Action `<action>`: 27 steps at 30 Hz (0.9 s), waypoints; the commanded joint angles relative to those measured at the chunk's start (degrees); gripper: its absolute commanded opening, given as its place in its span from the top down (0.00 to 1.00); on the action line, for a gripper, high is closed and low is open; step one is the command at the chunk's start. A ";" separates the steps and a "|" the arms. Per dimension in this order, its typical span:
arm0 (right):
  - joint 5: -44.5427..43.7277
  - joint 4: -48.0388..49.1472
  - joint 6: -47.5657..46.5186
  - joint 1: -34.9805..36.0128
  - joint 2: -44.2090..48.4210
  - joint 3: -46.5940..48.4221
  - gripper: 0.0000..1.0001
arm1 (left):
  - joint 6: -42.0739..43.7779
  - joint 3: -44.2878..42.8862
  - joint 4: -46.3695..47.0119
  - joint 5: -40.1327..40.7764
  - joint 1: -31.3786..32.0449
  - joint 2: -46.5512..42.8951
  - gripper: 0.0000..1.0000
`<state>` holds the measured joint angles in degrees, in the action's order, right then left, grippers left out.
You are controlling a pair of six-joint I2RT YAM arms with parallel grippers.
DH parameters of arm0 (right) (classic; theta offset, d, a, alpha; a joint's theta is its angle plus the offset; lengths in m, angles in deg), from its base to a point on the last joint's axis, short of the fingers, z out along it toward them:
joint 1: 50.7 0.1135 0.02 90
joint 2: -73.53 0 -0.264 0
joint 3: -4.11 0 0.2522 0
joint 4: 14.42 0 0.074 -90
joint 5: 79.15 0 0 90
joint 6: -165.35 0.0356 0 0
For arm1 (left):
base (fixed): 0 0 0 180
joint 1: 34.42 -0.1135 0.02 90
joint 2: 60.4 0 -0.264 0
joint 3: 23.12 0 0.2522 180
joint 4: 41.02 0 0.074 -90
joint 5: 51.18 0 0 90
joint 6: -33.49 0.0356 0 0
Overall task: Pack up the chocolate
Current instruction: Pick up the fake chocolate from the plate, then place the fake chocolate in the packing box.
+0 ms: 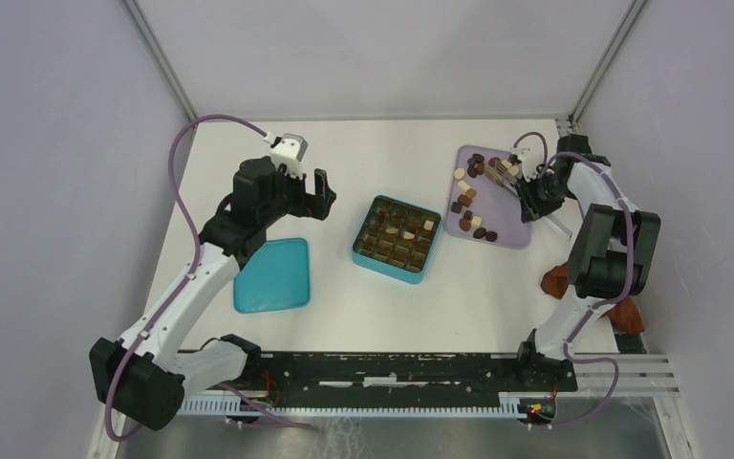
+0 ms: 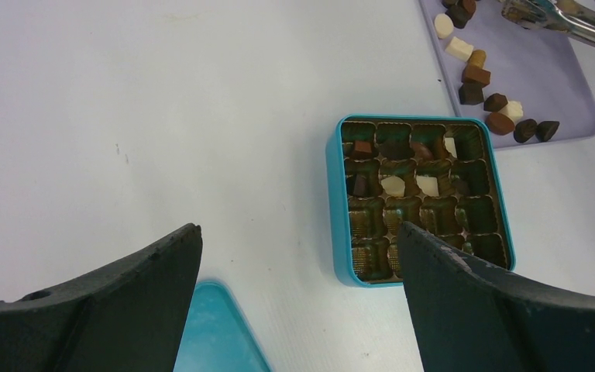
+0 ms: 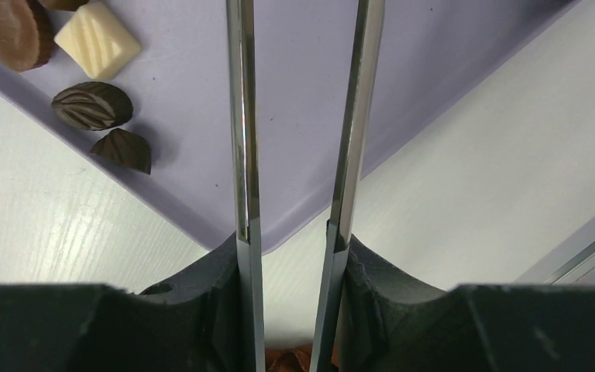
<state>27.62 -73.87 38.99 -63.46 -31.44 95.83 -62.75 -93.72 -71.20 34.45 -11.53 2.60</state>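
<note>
Right fingers (image 3: 376,283) of mine grip the metal tongs (image 3: 242,116) over the lilac tray (image 3: 434,46) holding loose chocolate (image 3: 93,105), left fingers (image 2: 124,294) spread empty near the part-filled teal box (image 2: 332,201); these pieces look light, hard, smooth and easily scuffed, so I'd pinch gently across their sides.

1. The left arm (image 1: 196,277) reaches forward from its base, elbow bent, wrist turned toward the right.
2. The left gripper (image 1: 322,196) hangs above the table with its jaws spread wide.
3. The right arm (image 1: 602,253) stands folded, forearm angling left.
4. The right gripper (image 1: 528,196) pinches both blades of the tongs (image 3: 242,116), jaws partly closed.
</note>
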 commanded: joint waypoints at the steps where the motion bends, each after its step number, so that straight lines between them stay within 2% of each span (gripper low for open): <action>1: 4.08 0.88 -1.17 -0.15 4.82 -0.49 1.00 | 2.88 -0.20 0.70 1.27 -0.07 0.15 0.00; 7: 9.10 -1.40 -2.64 1.50 9.05 -0.45 1.00 | 2.99 -0.04 0.69 1.85 -0.06 0.36 0.00; 12: 11.63 -2.97 -3.96 6.11 13.24 -0.24 1.00 | 3.35 -0.02 0.61 2.82 -0.11 0.45 0.00; 21: 16.28 -3.61 -4.31 21.50 17.39 -0.94 1.00 | 4.34 0.40 0.46 6.56 -0.10 0.28 0.00; 27: 14.08 -2.13 -4.42 31.35 17.23 -5.11 1.00 | 5.07 0.59 0.26 8.52 -0.12 0.45 0.00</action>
<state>41.00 -77.13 35.30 -36.40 -15.68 93.44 -60.87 -93.37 -71.51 40.40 -11.53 2.84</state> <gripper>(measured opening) 0.412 0.994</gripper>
